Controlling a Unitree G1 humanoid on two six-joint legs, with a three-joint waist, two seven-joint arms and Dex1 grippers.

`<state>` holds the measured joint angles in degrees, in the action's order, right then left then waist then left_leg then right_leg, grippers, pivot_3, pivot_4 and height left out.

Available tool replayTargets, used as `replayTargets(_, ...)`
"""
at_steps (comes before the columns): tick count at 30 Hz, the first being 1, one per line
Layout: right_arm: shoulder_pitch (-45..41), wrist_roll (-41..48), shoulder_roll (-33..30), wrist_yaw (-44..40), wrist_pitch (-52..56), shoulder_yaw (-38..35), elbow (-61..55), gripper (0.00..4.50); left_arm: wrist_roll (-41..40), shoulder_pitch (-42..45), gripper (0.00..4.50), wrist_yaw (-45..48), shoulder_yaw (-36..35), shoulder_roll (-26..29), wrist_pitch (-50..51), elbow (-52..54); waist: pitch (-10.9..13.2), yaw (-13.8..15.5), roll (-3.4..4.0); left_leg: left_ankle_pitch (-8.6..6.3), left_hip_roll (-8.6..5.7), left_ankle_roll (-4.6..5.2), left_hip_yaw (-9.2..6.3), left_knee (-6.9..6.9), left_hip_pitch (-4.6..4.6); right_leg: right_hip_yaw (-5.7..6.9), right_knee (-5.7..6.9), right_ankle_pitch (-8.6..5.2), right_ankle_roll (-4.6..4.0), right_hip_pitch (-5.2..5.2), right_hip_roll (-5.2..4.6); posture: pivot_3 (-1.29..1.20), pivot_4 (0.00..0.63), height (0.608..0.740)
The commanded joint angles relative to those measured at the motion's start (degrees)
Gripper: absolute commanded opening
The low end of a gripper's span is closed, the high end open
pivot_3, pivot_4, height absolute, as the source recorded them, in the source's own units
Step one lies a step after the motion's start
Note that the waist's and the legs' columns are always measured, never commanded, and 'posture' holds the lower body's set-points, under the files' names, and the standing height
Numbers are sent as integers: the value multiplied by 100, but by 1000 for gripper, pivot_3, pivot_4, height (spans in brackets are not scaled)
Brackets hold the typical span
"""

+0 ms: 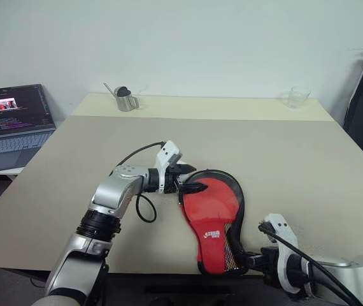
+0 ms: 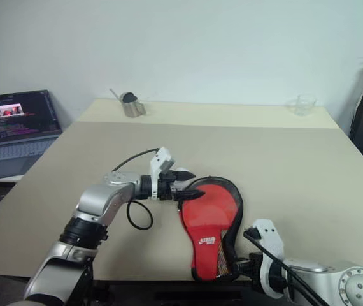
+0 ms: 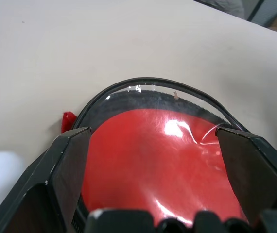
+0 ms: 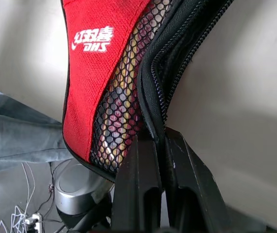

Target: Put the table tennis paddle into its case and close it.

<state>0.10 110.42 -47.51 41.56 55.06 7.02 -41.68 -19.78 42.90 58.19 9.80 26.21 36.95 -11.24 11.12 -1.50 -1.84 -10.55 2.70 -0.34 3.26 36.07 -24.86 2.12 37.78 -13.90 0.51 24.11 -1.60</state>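
My right gripper (image 4: 160,145) clamped on case (image 1: 214,220) zip edge, left gripper (image 1: 183,180) wide, empty; tug may drag case off table (image 1: 283,153); paddle (image 3: 153,160) probably inside.

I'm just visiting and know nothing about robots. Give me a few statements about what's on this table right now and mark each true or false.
1. The table tennis paddle lies inside the case. True.
2. The right gripper is shut on the case's zipped edge at the handle end. True.
3. The left gripper is clamped shut on the case. False: its fingers stand wide apart at the case's round end.
4. A laptop sits open beside the table, on the robot's left. True.
5. The metal cup stands right next to the case. False: it stands at the table's far edge, well away.
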Motion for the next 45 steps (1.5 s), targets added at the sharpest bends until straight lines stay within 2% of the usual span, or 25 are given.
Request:
replayTargets(1,49,258,-224,-46,-558,384,-392,29,55,190,4483,99,54,-53,-134,-6,0,1,-1,0,0,0,0,0,0,0,0,0,0,0,0,0,150,740)
replayTargets(8,-341,258,-614,-128,-988,573,-256,29,149,286,4483,149,53,-111,-208,-148,0,3,-3,0,1,0,0,5,0,-2,1,1,1,-1,0,0,150,740)
replayTargets(12,-591,258,-703,-291,-1012,539,-3,1079,198,329,4483,125,7,-114,-299,-244,0,5,-3,1,2,0,-3,6,1,-2,2,1,1,-2,2,0,150,740)
replayTargets(17,-841,258,-1048,-777,-733,453,235,2810,233,352,4483,59,-55,-117,-396,-293,0,29,-3,1,2,0,-1,5,0,-4,1,1,1,-2,2,0,150,740)
replayTargets(20,-1037,109,-1372,-1369,-370,361,342,3852,239,361,4483,-4,-113,-105,-438,-314,0,35,-3,1,2,0,0,5,-1,-6,1,1,1,-2,2,0,150,740)
replayTargets(26,-1140,-1219,-2178,-3280,256,-327,982,3852,259,371,4483,-149,-271,-58,-554,-390,0,100,-3,1,3,0,2,7,0,-5,1,1,1,-1,1,0,150,740)
replayTargets(29,-1438,-1999,-2186,-4008,248,-532,1353,3852,279,438,4483,-331,-430,-36,-595,-520,0,110,-3,1,4,0,1,8,1,-3,1,1,1,-1,3,0,150,740)
replayTargets(31,-1917,-2786,-1883,-4351,12,-464,1596,3852,305,518,4483,-566,-602,-34,-618,-670,0,111,-3,1,5,0,-1,8,1,-4,2,2,1,0,7,0,150,740)
replayTargets(33,-2458,-3729,-1278,-4419,-397,-255,1783,3852,392,642,4483,-903,-745,-49,-613,-899,0,103,-4,1,7,0,-1,10,3,-5,3,2,1,0,13,0,150,740)
replayTargets(37,-3147,-5778,51,-4656,-1177,681,2036,3852,592,889,4483,-1476,-857,-97,-554,-1379,-1,120,-6,1,9,0,-2,7,1,-5,8,2,0,6,22,0,150,740)
replayTargets(42,-3291,-6845,1535,-4837,-1672,968,2648,3852,692,1055,4483,-1659,-877,-91,-508,-1665,-1,136,-8,1,9,-1,5,5,-13,-9,0,2,-1,14,20,0,150,740)
replayTargets(45,-3239,-7575,2177,-5099,-1926,1400,3039,3852,713,1069,4483,-1682,-841,-34,-233,-1632,-1,139,-8,1,7,-1,11,9,-14,-5,2,3,0,13,11,0,150,740)
